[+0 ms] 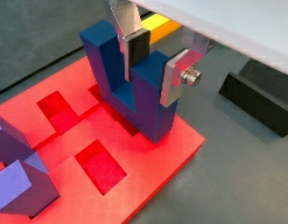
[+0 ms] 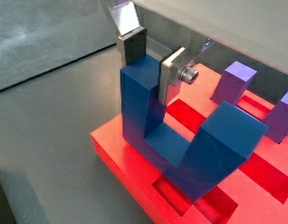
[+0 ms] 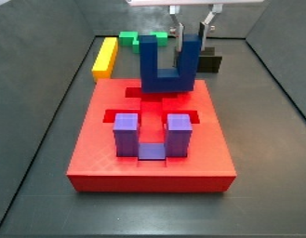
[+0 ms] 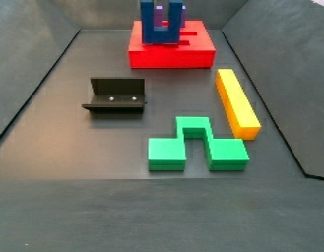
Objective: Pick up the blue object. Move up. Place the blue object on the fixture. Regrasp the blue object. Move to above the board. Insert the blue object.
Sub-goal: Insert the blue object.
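**Blue block held upright over the red board**

The hand is closed on one prong of the blue block, silver fingers pressing both faces. The block's base is just above the board at its far end. A side view shows a purple block seated in the board; another shows the fixture, green block and yellow bar apart on the surface.

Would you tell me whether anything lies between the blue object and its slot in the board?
Nothing visible does. The gripper grips one prong of the blue object, whose base is still above the board; the purple block sits apart.
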Controlling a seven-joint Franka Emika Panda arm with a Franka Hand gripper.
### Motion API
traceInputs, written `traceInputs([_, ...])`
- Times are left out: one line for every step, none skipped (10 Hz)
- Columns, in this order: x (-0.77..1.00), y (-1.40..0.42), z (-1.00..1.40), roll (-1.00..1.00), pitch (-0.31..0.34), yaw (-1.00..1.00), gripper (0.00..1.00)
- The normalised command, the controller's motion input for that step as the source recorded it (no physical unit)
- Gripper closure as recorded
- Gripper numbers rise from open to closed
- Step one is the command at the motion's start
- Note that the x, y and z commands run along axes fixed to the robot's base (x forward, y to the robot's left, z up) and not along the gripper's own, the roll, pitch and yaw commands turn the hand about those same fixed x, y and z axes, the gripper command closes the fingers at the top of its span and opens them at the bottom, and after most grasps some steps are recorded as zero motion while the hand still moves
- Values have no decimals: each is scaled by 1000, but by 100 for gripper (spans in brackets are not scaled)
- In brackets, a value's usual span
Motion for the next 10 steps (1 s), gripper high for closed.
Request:
traceInputs([-209, 0, 0, -159, -101, 0, 100])
traceInputs([-380, -6, -54, -60, -91, 0, 100])
traceInputs([-511, 0, -63, -4, -61, -100, 100])
traceInputs([-457, -31, -46, -59, -60, -80, 100])
traceInputs([-454, -71, -34, -106, -73, -49, 100])
traceInputs([-86, -103, 0, -129, -74, 0, 100])
traceInputs([97, -134, 0, -41, -11, 0, 100])
traceInputs([360, -23, -26, 0, 7, -31, 100])
traceInputs([280, 37, -54, 0, 51, -100, 100])
traceInputs([14, 66, -74, 0, 29, -46, 100])
